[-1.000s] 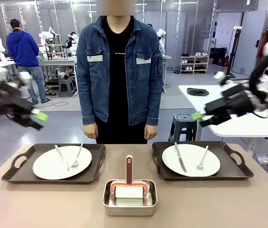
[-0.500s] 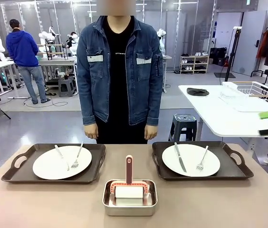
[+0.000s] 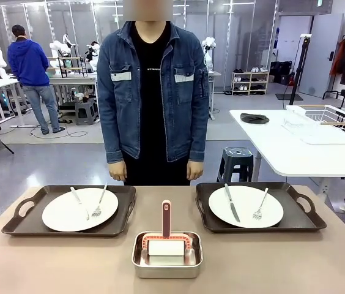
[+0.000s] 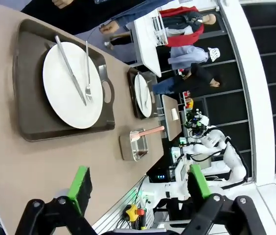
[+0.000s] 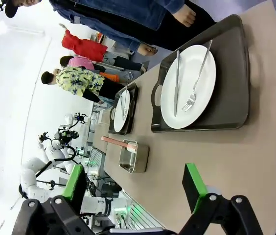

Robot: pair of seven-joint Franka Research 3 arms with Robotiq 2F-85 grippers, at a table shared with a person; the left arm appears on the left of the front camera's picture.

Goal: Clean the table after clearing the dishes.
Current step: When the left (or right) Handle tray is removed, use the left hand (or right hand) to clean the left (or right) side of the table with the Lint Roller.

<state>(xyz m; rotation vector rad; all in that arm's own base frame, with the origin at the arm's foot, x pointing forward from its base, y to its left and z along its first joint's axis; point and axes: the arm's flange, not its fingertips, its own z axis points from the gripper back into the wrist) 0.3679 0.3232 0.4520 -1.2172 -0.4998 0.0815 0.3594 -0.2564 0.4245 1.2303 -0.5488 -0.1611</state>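
Judged step: clearing comes first, wiping table (image 3: 295, 263) after. Take left tray (image 4: 28, 112), right tray (image 5: 233, 73) by outer handles; lift level so knife (image 4: 70, 70), fork (image 4: 87, 71) stay on white plate (image 4: 72, 93).

Left gripper (image 4: 138, 186) spread wide, empty; left tray at its 11 o'clock, well apart.

Right gripper (image 5: 134, 187) spread wide, empty; right tray at its 1 o'clock, well apart.

Steel pan (image 3: 166, 269) with red-handled scrubber (image 3: 166, 217) at table's 6 o'clock, front view.

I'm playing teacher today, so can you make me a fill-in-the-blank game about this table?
Each white plate holds a knife and a ____. Both plates rest on dark brown ____. The steel pan stands ____ the two plates. The left gripper and right gripper have their fingers ____.
Missing words: fork, trays, between, open.
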